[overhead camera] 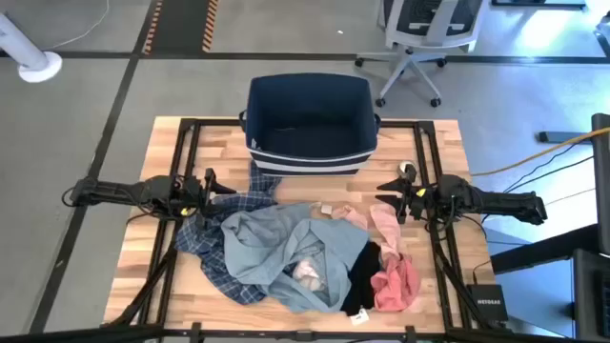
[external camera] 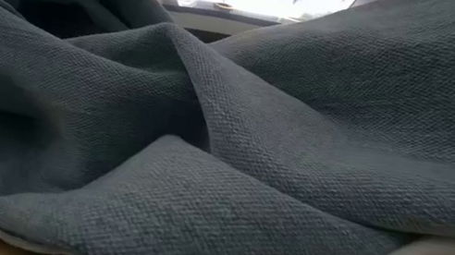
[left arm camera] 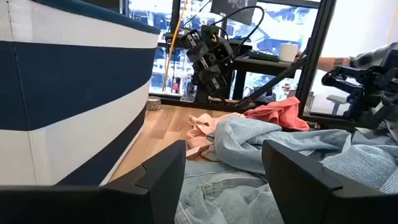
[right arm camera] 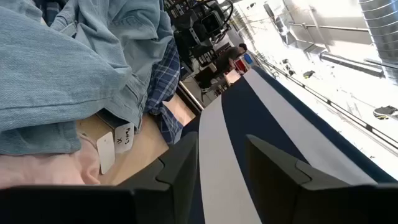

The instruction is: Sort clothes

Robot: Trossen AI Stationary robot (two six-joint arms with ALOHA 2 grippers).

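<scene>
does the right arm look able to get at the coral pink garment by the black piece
Probably yes: the coral pink cloth garment lies uncovered on the pile's right edge, on the side of the right end effector, which is open and empty.

A small black box (overhead camera: 487,304) on the table's near right corner carries white lettering that reads "NETGEAR". A white paper tag (right arm camera: 124,137) lying on the wooden table top (right arm camera: 149,149) beside the light grey-blue garment (right arm camera: 56,68) bears dark handwriting that seems to read "Pants X". A second white tag (right arm camera: 106,152) next to it shows no legible marks. Nothing else can be read.
</scene>
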